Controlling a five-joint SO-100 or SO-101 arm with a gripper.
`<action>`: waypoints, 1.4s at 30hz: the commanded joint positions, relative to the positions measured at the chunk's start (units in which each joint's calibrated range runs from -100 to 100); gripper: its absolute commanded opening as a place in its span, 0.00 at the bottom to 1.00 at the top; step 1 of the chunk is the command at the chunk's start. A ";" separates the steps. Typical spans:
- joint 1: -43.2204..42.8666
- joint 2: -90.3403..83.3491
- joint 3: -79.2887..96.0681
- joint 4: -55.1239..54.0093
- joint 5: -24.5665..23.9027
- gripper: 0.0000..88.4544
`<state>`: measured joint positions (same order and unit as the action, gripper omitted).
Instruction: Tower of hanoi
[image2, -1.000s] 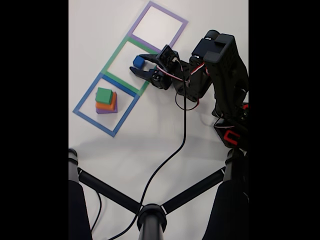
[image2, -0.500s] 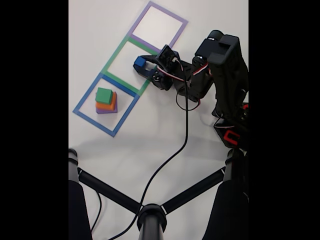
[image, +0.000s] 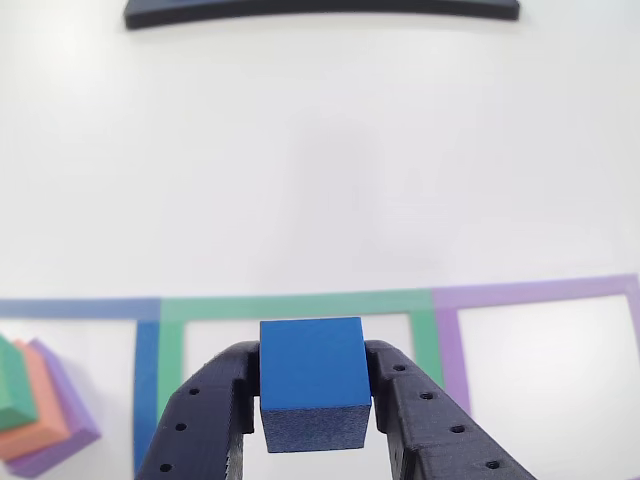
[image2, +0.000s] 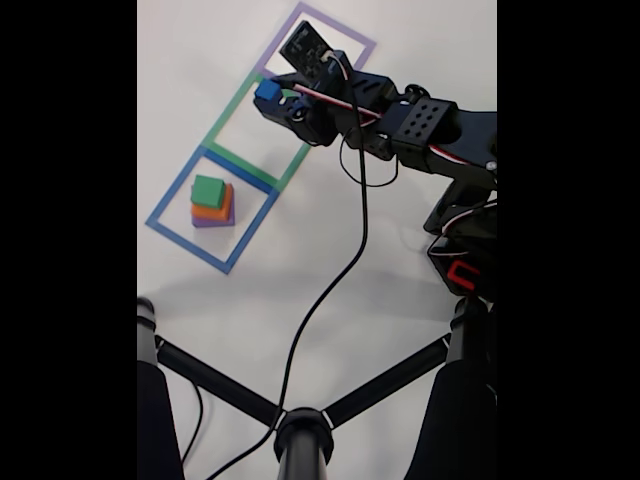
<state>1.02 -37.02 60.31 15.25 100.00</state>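
A small blue cube (image: 312, 385) (image2: 267, 91) is clamped between the two dark fingers of my gripper (image: 312, 400) (image2: 272, 101), which is shut on it and holds it in the air over the green taped square (image2: 228, 118) (image: 300, 305). A stack of a green block (image2: 208, 189) on an orange block (image2: 212, 211) on a purple block (image2: 213, 221) stands inside the blue taped square (image2: 172, 195); the same stack (image: 35, 420) appears at the lower left of the other view. The purple taped square (image2: 352, 68) (image: 540, 292) lies beyond the green one.
In the fixed view a black cable (image2: 330, 290) trails from the arm across the white table to a black stand with spread legs (image2: 300, 425) at the bottom. The arm's base (image2: 465, 260) sits at the right. A dark strip (image: 320, 10) lies at the far table edge.
The gripper, open around the blue cube a second ago, has shut on it and lifted it. The arm has stretched out, carrying the cube upward in the fixed view.
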 joint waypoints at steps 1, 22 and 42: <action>-2.66 -10.50 -18.47 33.68 0.00 0.04; -21.95 -12.50 -69.81 82.32 -19.85 0.03; -18.22 -14.02 -7.47 16.28 0.00 0.03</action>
<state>-17.97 -51.54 41.17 52.97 99.80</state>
